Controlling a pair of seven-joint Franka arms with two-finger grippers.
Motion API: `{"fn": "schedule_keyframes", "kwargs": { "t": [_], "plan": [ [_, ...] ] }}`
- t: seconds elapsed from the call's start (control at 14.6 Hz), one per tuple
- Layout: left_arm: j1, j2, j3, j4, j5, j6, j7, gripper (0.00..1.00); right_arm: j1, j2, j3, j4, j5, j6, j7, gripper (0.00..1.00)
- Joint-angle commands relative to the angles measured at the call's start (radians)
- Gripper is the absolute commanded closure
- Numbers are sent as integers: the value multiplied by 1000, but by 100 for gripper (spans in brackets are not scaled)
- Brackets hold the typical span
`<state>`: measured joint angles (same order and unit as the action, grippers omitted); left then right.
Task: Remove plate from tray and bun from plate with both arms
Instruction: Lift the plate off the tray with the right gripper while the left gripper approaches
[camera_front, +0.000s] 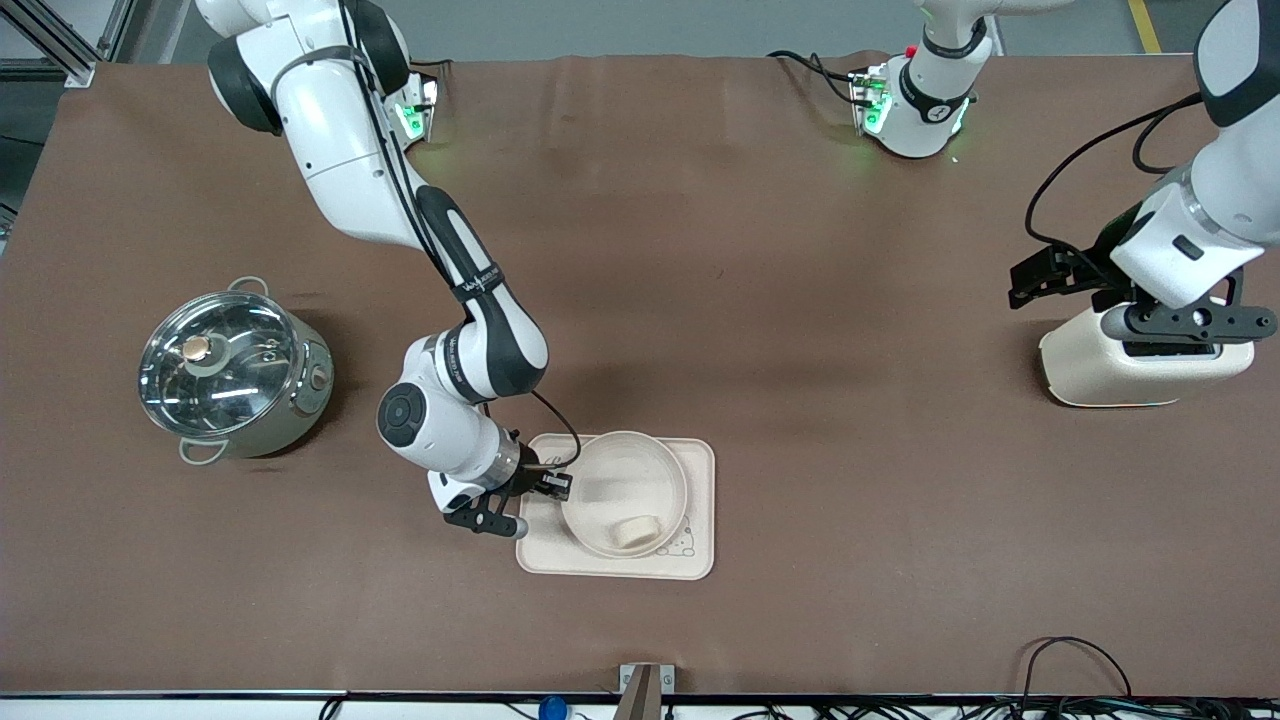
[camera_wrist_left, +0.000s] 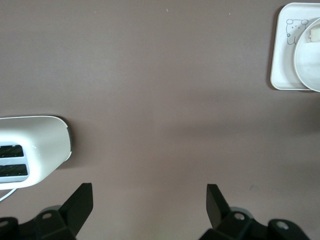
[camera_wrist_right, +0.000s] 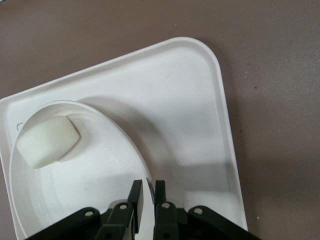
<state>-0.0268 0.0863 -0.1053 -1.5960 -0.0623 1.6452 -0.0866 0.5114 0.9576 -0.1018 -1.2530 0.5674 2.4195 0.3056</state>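
The cream plate (camera_front: 612, 452) sits in the rectangular tray (camera_front: 700, 500), near the front camera. The pale bun (camera_front: 636, 531) lies in the plate, at its edge nearest that camera. My right gripper (camera_front: 555, 487) is part open around the plate's rim at the side toward the right arm's end of the table. In the right wrist view its fingers (camera_wrist_right: 147, 187) stand either side of the plate's (camera_wrist_right: 90, 190) rim, with the bun (camera_wrist_right: 47, 140) inside and the tray (camera_wrist_right: 190, 100) under it. My left gripper (camera_front: 1170, 348) is open and empty (camera_wrist_left: 150, 192) over the toaster and is moving.
A white toaster (camera_front: 1100, 370) stands at the left arm's end of the table and shows in the left wrist view (camera_wrist_left: 30, 150). A steel pot with a glass lid (camera_front: 235, 375) stands at the right arm's end. Brown tabletop lies between them.
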Motion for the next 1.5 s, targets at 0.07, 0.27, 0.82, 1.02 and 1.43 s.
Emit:
{"fn": "schedule_keyframes", "kwargs": {
  "t": [0.07,0.27,0.82,1.02,1.43],
  "plan": [
    [-8,29,-4,10,-14,36,-45,0,15,18,-7,15,17,16,-13,83],
    [-48,50,-8,13,-11,59,-142,0,22,27,-7,15,17,32,-13,85],
    [-116,64,-31,21,-37,74,-330,0,-5,-69,-4,-43,23,-15,-86,99],
    [-146,66,-40,22,-45,74,-390,0,4,-253,-2,-182,20,-161,-146,100],
    [-200,105,-57,13,-47,116,-519,0,117,-614,1,-742,11,28,-187,100]
  ]
}}
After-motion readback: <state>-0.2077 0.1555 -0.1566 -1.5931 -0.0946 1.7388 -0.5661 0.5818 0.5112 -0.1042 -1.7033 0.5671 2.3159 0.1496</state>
